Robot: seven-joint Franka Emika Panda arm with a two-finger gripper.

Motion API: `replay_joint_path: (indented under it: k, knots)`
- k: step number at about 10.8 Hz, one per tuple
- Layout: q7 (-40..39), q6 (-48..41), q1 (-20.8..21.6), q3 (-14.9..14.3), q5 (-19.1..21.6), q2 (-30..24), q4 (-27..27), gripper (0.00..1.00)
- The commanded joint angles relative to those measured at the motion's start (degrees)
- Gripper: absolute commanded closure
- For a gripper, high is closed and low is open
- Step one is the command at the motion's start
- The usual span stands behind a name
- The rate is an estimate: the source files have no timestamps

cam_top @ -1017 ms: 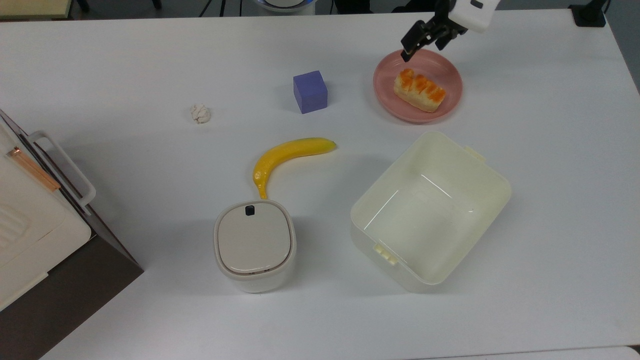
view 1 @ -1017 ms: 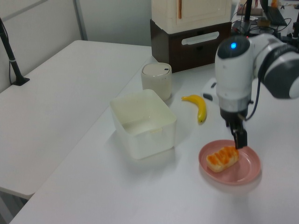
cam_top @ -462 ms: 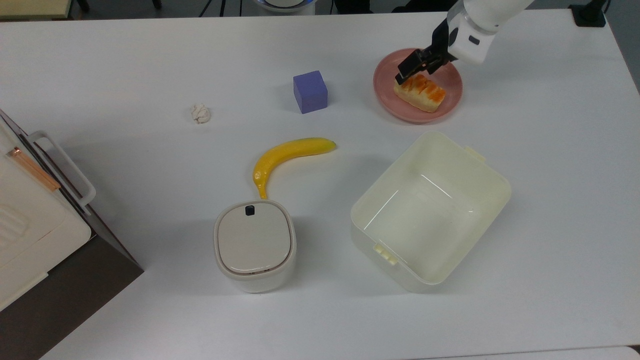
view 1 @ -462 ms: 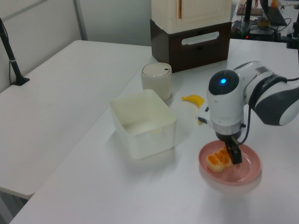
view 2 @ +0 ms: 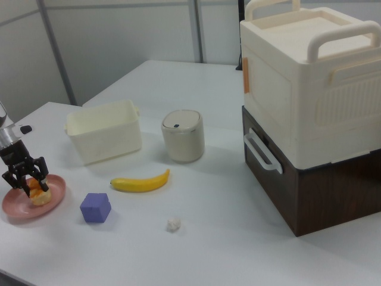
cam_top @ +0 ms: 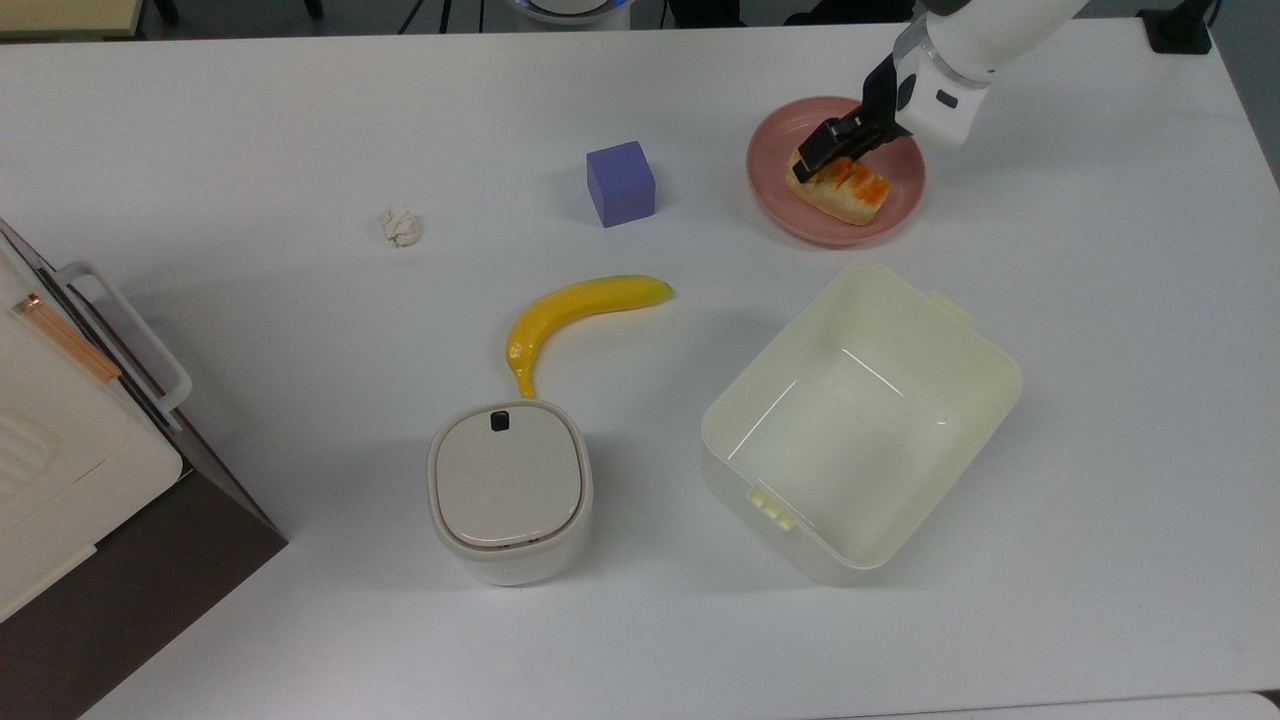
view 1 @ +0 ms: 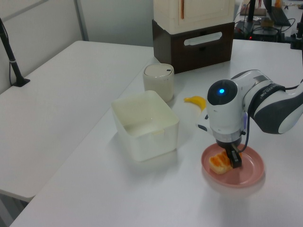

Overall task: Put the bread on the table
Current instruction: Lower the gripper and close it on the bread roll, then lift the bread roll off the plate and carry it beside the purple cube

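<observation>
On the pink plate (cam_top: 889,219), near the far edge of the table (cam_top: 300,130) in the top view, lies the bread (cam_top: 850,195), long axis running diagonally, orange-brown ridged top facing up. Gripper (cam_top: 822,155) is down at the loaf's end nearer the top view's left; fingers are spread apart and straddle that end in the right view, where one black finger (view 2: 12,179) stands on each side of the bread (view 2: 39,192). Whether the pads actually press the crust cannot be told. Bread rests on the plate, not lifted. In the left view the gripper (view 1: 233,158) hangs straight down from the white wrist with its blue light, tips at the loaf (view 1: 218,162) on the plate (view 1: 251,172). Purple cube (cam_top: 620,183) sits on the table to the top view's left of the plate, well apart from it. Yellow banana (cam_top: 575,310) lies nearer the table's middle, stem end close to the lidded cream canister (cam_top: 509,488). Open cream bin (cam_top: 860,420) stands just below the plate in the top view, not touching it. Small crumpled white wad (cam_top: 400,226) lies alone further to the top view's left. Cream case on a dark brown box (view 2: 309,119) occupies the right view's right side.
</observation>
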Motion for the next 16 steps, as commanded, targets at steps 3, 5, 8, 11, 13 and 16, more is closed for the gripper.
replay_joint_path:
  k: [3,5,8,11,13,16]
  knots:
    - [0.37,0.42,-1.13,0.0,-0.45,-3.0,0.23,1.0]
    - [-5.48,-0.45,-2.18,-0.18,1.48,-8.52,0.23,1.0]
    - [-19.81,-9.21,-6.99,-1.23,7.81,-13.82,1.97,1.0]
    - [-23.0,-10.3,-14.04,-6.03,7.82,-13.91,2.34,1.0]
    - [-23.63,-10.04,-14.66,-12.19,7.82,-13.39,2.34,1.0]
    - [-18.46,-9.08,-19.49,-13.62,8.35,-10.67,3.38,1.0]
